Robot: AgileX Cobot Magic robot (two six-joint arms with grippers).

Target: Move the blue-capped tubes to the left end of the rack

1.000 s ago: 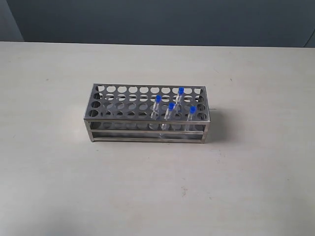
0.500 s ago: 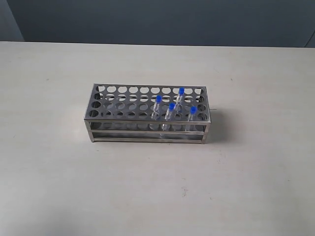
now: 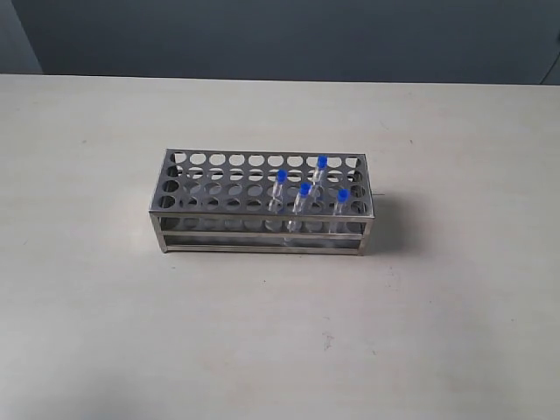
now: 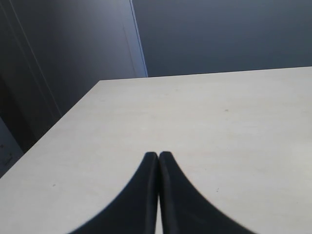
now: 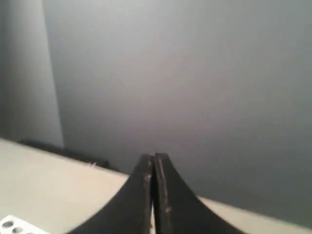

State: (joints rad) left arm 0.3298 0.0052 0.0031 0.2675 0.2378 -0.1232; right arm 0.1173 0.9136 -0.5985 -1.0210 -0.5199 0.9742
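The silver metal rack (image 3: 219, 188) stands in the middle of the table in the exterior view. Several blue-capped tubes (image 3: 304, 194) stand in holes toward its right end, their caps above the top plate. No arm shows in that view. My left gripper (image 4: 158, 156) is shut with nothing between its black fingers, over bare tabletop. My right gripper (image 5: 154, 157) is also shut and empty, raised and facing the grey wall. A corner of the rack (image 5: 12, 225) peeks in at the edge of the right wrist view.
The pale table (image 3: 105, 315) stretches wide around the rack. A dark wall (image 3: 289, 39) runs behind its far edge. In the left wrist view the table's corner edge (image 4: 100, 83) meets a dark wall.
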